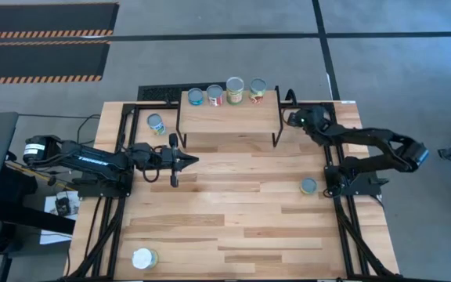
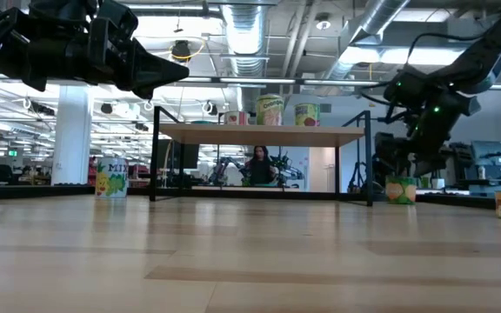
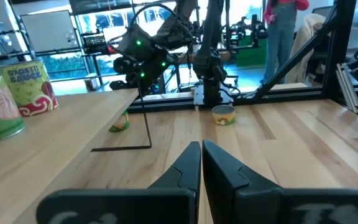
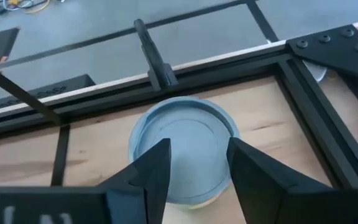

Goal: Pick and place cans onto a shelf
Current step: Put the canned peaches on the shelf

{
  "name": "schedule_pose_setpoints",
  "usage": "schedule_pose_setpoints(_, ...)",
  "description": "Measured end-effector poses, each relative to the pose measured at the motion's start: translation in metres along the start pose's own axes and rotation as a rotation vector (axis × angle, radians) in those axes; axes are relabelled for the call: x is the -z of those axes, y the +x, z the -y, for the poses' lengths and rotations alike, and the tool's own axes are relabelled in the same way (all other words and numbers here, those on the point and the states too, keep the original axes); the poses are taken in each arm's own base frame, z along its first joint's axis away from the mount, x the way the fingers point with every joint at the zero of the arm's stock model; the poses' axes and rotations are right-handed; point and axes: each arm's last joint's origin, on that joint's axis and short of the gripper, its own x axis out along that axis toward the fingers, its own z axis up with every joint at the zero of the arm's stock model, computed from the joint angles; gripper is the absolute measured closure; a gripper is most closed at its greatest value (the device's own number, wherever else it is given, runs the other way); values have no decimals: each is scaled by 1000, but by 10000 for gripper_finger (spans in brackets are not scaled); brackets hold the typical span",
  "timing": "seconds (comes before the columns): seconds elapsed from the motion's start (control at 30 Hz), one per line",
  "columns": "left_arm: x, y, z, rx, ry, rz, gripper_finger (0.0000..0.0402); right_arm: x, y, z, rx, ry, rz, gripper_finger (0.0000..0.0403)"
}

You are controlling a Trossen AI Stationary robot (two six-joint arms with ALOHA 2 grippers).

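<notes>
Grey floor surrounds your tabletop (image 1: 233,219) from above: four cans (image 1: 225,92) line the shelf (image 1: 229,119), the clenched left claw (image 1: 185,161) waits nearby. Your right wrist view shows the released right claw (image 4: 197,163) straddling a grey-topped can (image 4: 182,146), not gripping.

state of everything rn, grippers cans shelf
left gripper: shut, empty, above the table
right gripper: open, over a can
that can: upright on table, not gripped
shelf: standing, loaded
shelf cans: four, upright
</notes>
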Motion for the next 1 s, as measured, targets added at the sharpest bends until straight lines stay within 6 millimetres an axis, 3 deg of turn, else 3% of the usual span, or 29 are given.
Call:
schedule_pose_setpoints(0.2, 0, 0, 0, 0, -3, 0, 395, -1, -4, -8, -18, -76, 2, 241)
schedule_pose_setpoints(0.4, 0, 0, 0, 2, -9, 0, 395, -10, -12, -17, -96, -213, -4, 236)
schedule_pose_setpoints(0.7, 0, 0, 0, 2, -10, 0, 395, -10, -8, -13, -173, -503, -89, 233)
schedule_pose_setpoints(1.0, 0, 0, 0, 2, -9, 0, 395, -14, -4, -10, -224, -577, -117, 246)
